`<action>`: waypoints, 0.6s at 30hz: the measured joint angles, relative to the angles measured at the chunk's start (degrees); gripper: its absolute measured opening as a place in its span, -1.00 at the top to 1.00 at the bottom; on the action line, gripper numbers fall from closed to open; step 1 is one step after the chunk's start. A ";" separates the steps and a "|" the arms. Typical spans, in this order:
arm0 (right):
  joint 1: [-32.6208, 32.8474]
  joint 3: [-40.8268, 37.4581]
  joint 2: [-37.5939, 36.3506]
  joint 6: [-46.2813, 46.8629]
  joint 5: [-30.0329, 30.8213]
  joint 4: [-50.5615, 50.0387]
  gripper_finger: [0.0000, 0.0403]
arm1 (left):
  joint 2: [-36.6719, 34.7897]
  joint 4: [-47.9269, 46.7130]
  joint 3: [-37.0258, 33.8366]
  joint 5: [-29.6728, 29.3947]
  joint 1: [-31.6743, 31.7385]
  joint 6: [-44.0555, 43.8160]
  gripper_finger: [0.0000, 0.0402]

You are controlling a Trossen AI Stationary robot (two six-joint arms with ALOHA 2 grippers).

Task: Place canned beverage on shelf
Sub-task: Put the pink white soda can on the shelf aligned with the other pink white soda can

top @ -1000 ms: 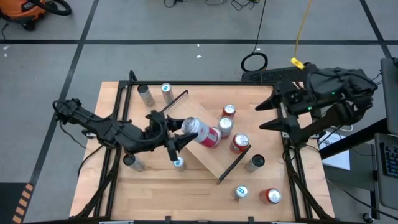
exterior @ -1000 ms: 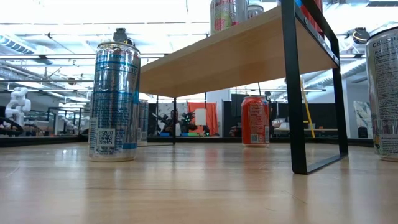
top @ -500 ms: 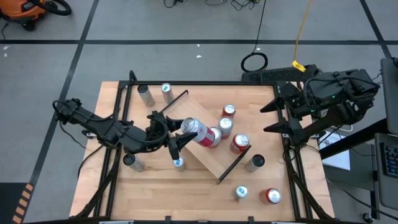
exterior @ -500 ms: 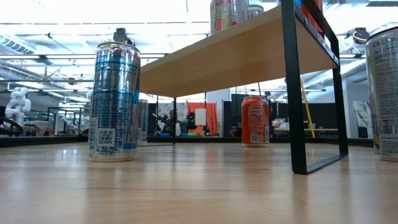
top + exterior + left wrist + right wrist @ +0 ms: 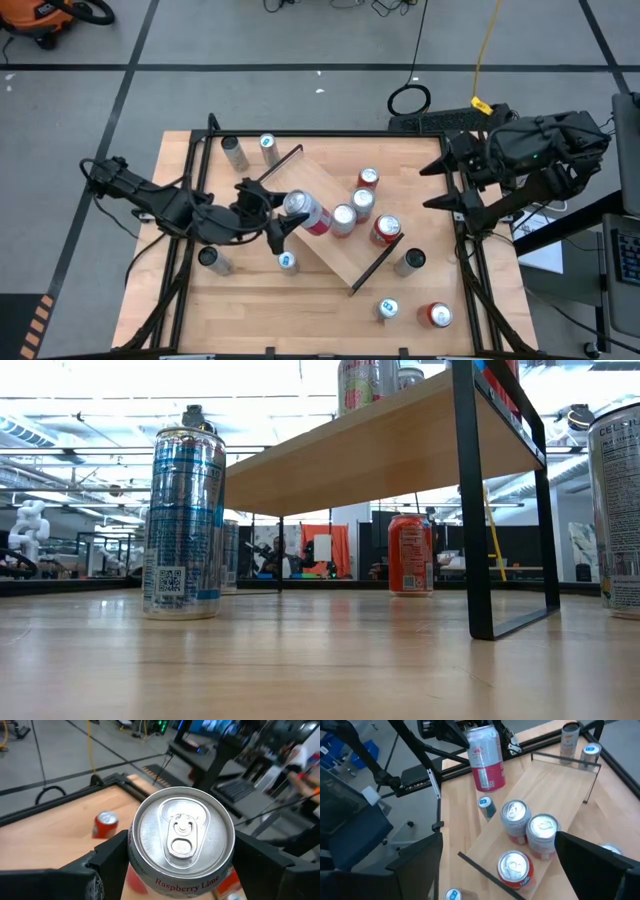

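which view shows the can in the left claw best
The right wrist view: the can shows side-on, its label readable, above the shelf. The left wrist view shows mostly its lid; the high view shows it small; the low view misses it.

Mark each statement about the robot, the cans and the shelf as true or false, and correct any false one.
1. The left gripper holds a red and white can. True.
2. The right gripper holds a can. False: it is open and empty, at the table's right edge.
3. The held can stands on the shelf. False: it is lifted, tilted above the shelf's end.
4. Three cans stand on the shelf. True: in the right wrist view, two silver-topped cans and a red can.
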 joint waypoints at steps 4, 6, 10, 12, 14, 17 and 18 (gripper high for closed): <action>0.00 0.00 0.00 0.52 0.01 -0.86 -0.81 | 0.05 -1.84 0.00 2.65 0.71 -0.09 -0.45; 0.00 0.00 0.00 0.55 0.20 -0.79 -0.81 | 0.05 -1.93 0.00 4.55 1.00 -0.10 -0.45; -0.01 0.00 0.09 2.76 2.14 -0.65 -0.81 | 0.05 -2.24 0.00 5.09 1.09 -0.12 -0.45; -0.01 0.00 0.09 5.45 2.80 -0.64 -0.81 | 0.05 -2.54 0.00 5.60 1.09 -0.09 -0.45; -0.01 0.00 0.09 7.05 2.84 -0.64 -0.81 | 0.07 -3.22 0.00 5.94 0.93 -0.13 -0.45; -0.02 0.00 0.09 8.42 2.86 -0.62 -0.81 | 0.38 -3.56 0.00 5.73 0.13 -1.67 -0.45; -0.01 0.00 0.09 8.87 2.88 -0.62 -0.81 | 0.51 -3.34 0.00 5.74 -0.22 -2.40 -0.45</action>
